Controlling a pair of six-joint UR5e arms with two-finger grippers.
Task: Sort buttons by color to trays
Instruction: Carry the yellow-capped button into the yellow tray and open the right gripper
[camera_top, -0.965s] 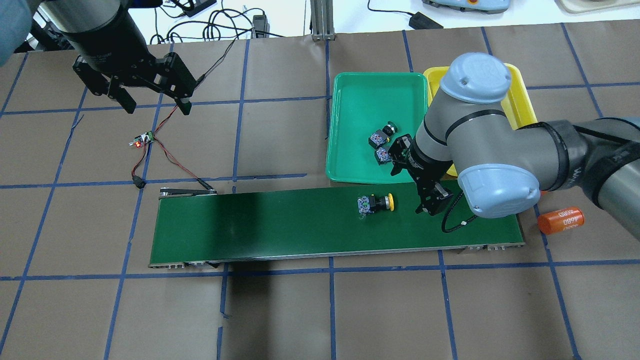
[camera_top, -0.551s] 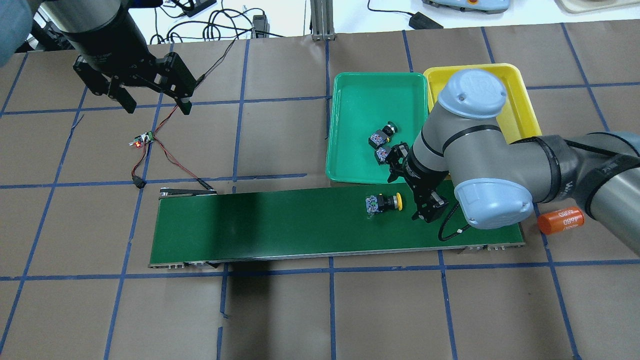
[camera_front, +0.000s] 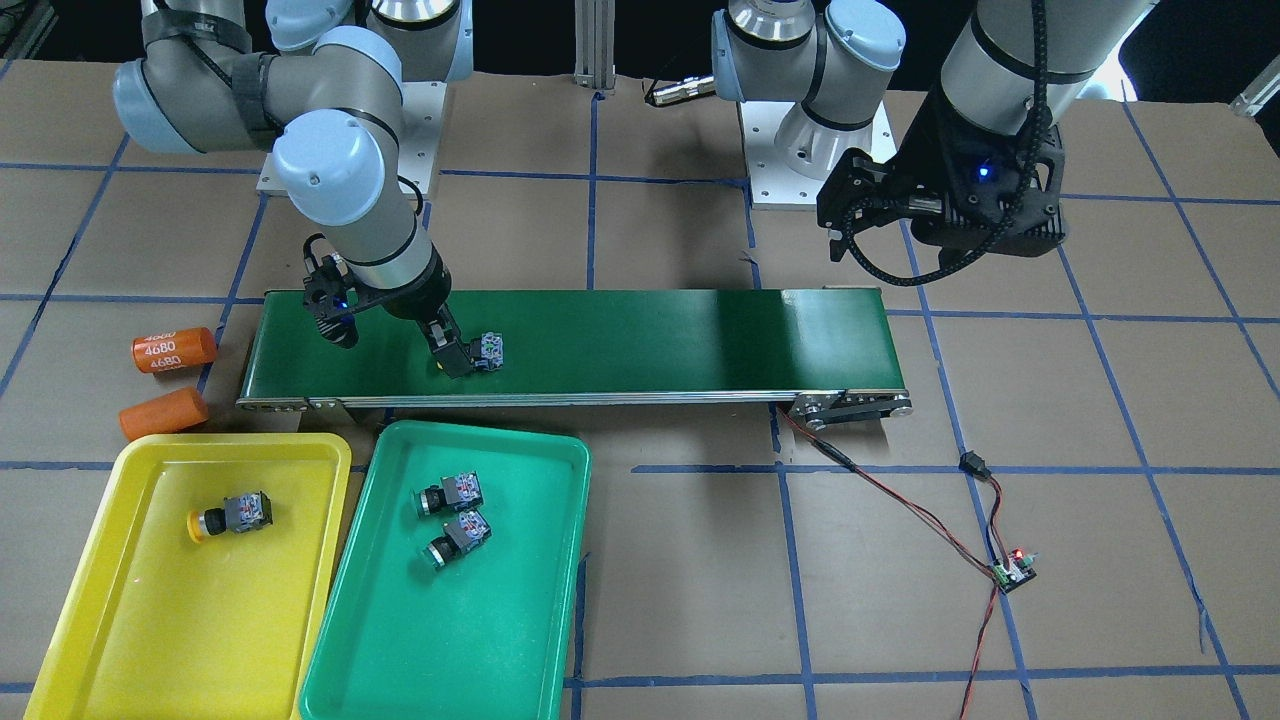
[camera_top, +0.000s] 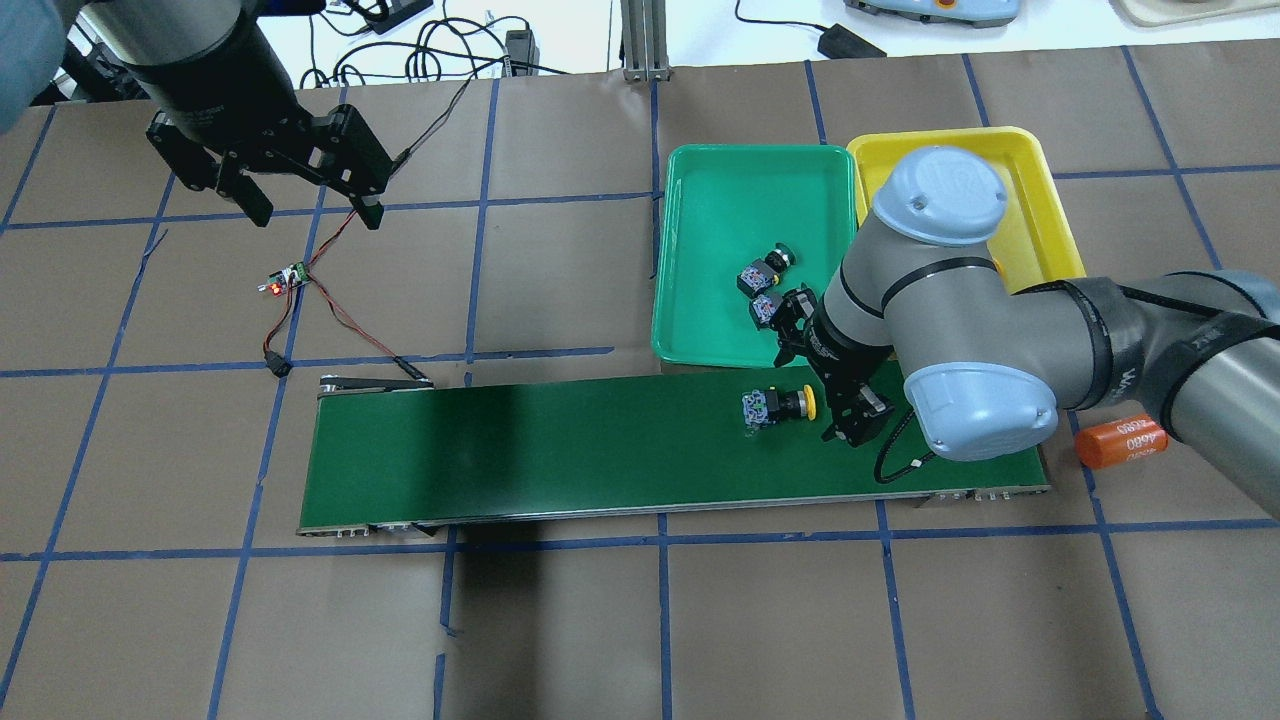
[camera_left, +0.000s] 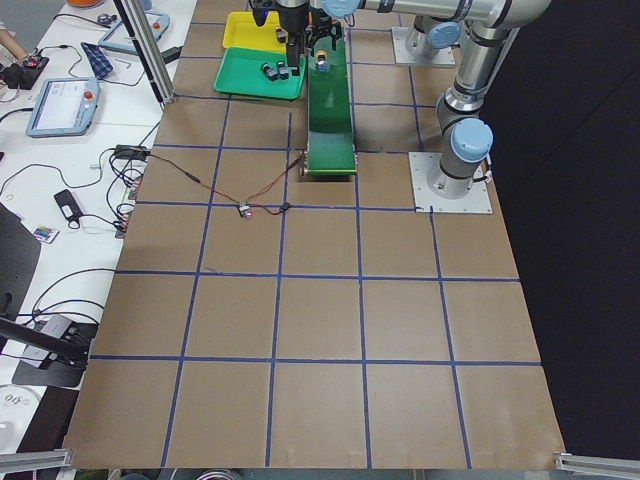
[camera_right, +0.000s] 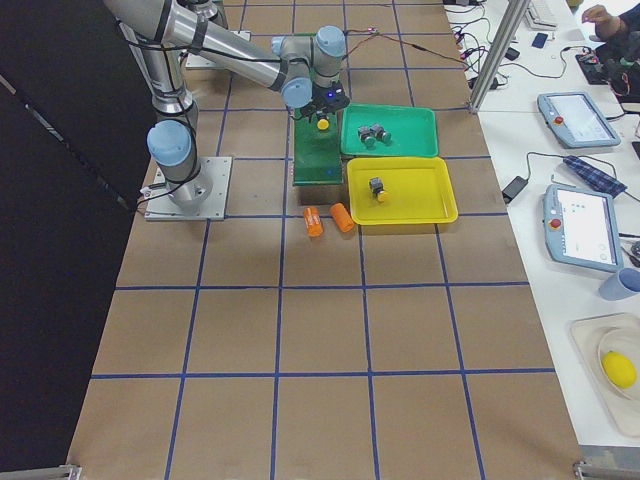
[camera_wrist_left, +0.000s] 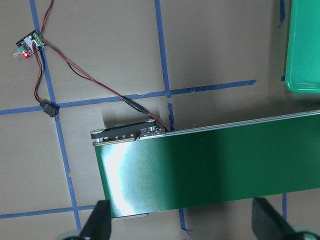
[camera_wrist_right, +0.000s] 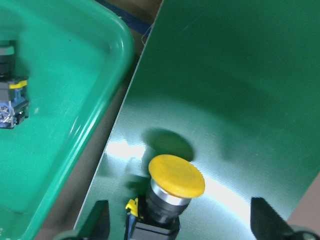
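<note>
Right wrist-mounted view: you look down past the right gripper (camera_wrist_right: 182, 221), whose fingers (camera_wrist_right: 100, 220) are spread wide and hold nothing. Between them a yellow-capped button (camera_wrist_right: 176, 181) lies on its side on the conveyor belt (camera_wrist_right: 240, 75).

Front-facing view: one finger stands just beside this button's cap end. You cannot tell whether they touch.

Overhead view: the green tray (camera_top: 720, 180) lies just beyond the right gripper, on the side away from the robot. Two green-capped buttons (camera_top: 765, 272) sit close together in the tray's part nearest that gripper. The yellow tray (camera_top: 1040, 215) adjoins the green one, partly hidden by the right arm. In the front-facing view you see a second yellow-capped button (camera_front: 230, 515) inside it. Two orange cylinders (camera_front: 175, 350) rest on the surface (camera_top: 600, 620) past the belt's end, near the right gripper.

The left gripper (camera_top: 315, 213) is open and empty. It hovers over the surface near the belt's opposite end, well apart from every button. Its wrist view shows that end and a small circuit board (camera_wrist_left: 31, 43) with red and black wires.
</note>
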